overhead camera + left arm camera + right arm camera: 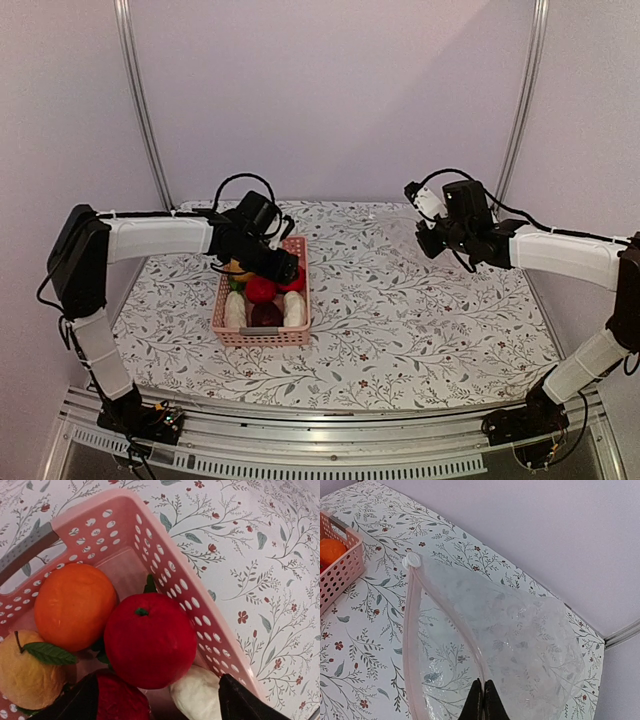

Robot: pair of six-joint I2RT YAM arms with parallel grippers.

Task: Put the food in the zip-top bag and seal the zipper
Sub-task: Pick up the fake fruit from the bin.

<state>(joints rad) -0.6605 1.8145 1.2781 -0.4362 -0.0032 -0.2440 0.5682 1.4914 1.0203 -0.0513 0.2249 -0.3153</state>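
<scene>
The food lies in a pink basket [165, 565]: a red round fruit [150, 640], an orange [75, 605], a yellow fruit with a leaf [25, 677], a dark red piece [117, 700] and a white piece [197, 692]. My left gripper [157, 707] hangs open low over the basket, its fingers either side of the dark red and white pieces, just below the red fruit. My right gripper [483, 700] is shut on one lip of the zip-top bag [530, 635], lifting it so the mouth gapes. The zipper [411, 630] curves along the mouth to a white slider [411, 560].
The basket [262, 338] stands left of centre on the floral tablecloth [400, 310], with the left arm [160, 238] reaching over it. The right arm [560, 255] is raised at the right side. The basket's corner [340, 567] shows left of the bag.
</scene>
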